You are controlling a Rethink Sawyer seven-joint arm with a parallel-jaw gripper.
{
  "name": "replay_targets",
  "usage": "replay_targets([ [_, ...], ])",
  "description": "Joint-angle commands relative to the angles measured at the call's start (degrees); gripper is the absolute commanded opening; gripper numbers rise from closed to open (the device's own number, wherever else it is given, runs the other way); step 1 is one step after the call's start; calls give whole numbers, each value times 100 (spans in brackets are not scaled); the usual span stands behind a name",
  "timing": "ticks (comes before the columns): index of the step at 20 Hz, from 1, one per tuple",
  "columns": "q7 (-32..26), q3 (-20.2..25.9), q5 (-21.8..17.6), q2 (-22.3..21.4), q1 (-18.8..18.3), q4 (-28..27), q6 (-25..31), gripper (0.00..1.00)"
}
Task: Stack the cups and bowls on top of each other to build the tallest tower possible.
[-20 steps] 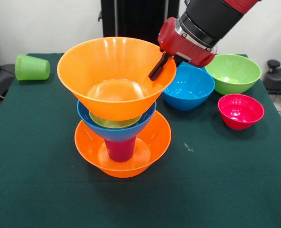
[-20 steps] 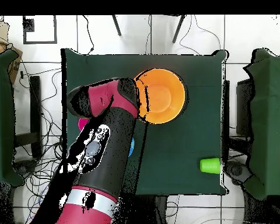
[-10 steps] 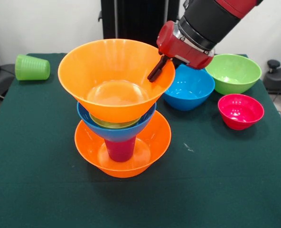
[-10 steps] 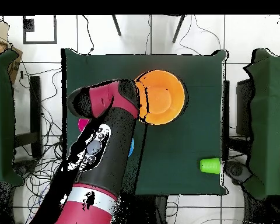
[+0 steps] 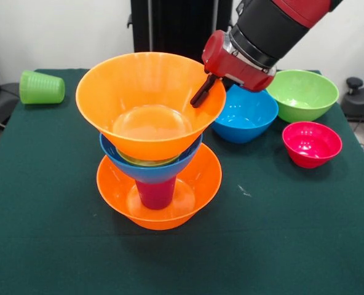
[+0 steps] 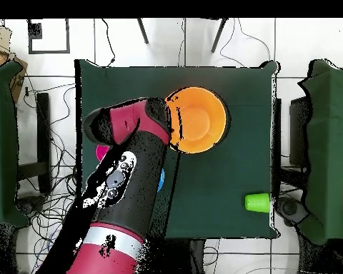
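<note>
1. Your gripper (image 5: 201, 92) sat at the right rim of the top orange bowl (image 5: 150, 101), one dark finger lying down the inside of the wall. Its partner was hidden behind the rim, so the fingers looked pinched on that wall, though you could not fully confirm it from either view.
2. That top orange bowl rode on the tower (image 5: 157, 166): beneath it a lime bowl's rim just showing, then a blue bowl (image 5: 150, 171), then the purple-magenta cup (image 5: 155, 193) standing upright in the bottom orange bowl (image 5: 159, 203) on the worktop (image 5: 280, 246).
3. To finish this placement well, you probably needed the top bowl level and centred over the tower before letting go, then a straight lift clear of the rim; any sideways drag would likely tip the tower off the narrow cup.
4. Just beyond the tower, on the gripper's side, stood a second blue bowl (image 5: 245, 115), with a lime green bowl (image 5: 302, 93) and a red-pink bowl (image 5: 312, 144) further that way. Retreating low over them risked a knock.
5. On the tower's other side the light green cup (image 5: 42, 86) lay tipped over near the worktop's far corner, well apart.
6. In front of the tower the worktop was bare, giving the most open room.
</note>
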Motion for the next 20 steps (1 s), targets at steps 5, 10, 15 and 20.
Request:
replay_targets([
  [5, 574, 405, -206, 201, -29, 278, -395, 0],
  [10, 596, 406, -195, 261, -43, 261, -445, 0],
  [15, 597, 389, -197, 296, -55, 249, -439, 0],
  [20, 616, 363, -194, 303, -47, 234, -392, 0],
])
